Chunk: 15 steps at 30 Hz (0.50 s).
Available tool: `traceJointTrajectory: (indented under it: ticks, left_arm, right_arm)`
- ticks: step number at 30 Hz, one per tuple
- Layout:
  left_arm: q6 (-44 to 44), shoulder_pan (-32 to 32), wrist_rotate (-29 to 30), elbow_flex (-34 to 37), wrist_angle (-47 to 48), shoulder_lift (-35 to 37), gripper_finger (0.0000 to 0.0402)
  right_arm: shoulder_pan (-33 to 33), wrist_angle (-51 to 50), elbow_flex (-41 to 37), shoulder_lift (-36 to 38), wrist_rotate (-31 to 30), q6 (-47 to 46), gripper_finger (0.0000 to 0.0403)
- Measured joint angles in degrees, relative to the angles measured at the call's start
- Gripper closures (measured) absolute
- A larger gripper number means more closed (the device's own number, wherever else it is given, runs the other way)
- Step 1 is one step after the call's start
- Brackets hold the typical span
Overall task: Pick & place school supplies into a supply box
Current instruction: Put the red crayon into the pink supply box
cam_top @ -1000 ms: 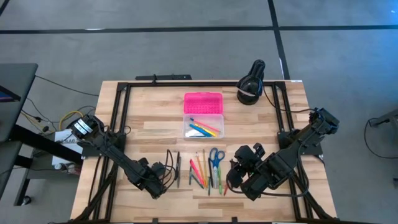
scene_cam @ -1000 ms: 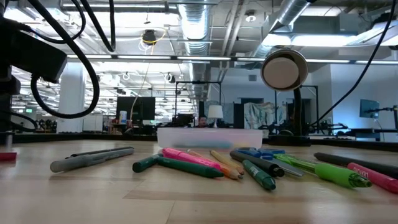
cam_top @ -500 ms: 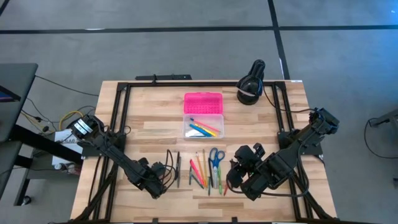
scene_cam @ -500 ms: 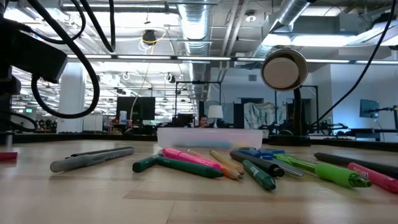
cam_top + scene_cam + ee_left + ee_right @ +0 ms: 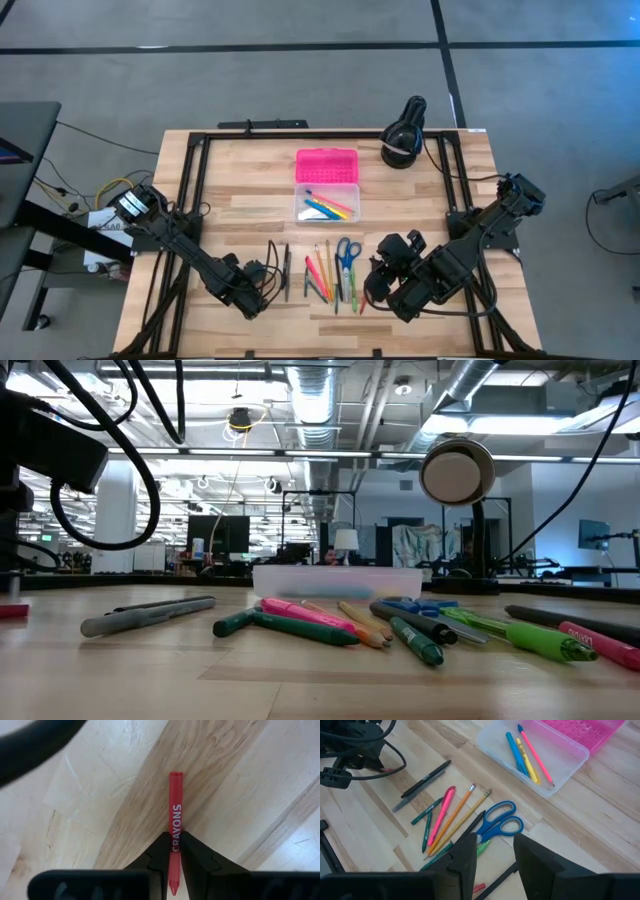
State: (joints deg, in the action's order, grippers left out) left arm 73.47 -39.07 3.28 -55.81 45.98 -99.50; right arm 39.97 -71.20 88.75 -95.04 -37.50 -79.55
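The left gripper (image 5: 175,855) sits low over the near left part of the pale wooden table (image 5: 250,205), its two dark fingers (image 5: 155,852) pinched on a thin red crayon (image 5: 175,815). The right gripper (image 5: 492,857) hovers at the near right with its jaws partly open and empty, above blue-handled scissors (image 5: 497,822) and loose pens and pencils (image 5: 325,270). The rectangular box with pink lid and clear base (image 5: 327,185) lies open mid-table, holding blue, yellow and pink pens (image 5: 527,752).

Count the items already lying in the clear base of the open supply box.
3 visible: a blue pen, a yellow marker beside it, and a pink pencil crossing nearest the pink lid. Others could be hidden beneath them in the supply box.
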Motion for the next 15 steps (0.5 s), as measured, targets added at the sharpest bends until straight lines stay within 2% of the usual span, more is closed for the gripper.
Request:
traceJointTrajectory:
  ticks: [15]
  left_arm:
    - [0.0, 0.0, 0.6, 0.0, 0.0, 0.0, 0.037]
  right_arm:
    - [0.0, 0.1, 0.0, 0.0, 0.0, 0.0, 0.028]
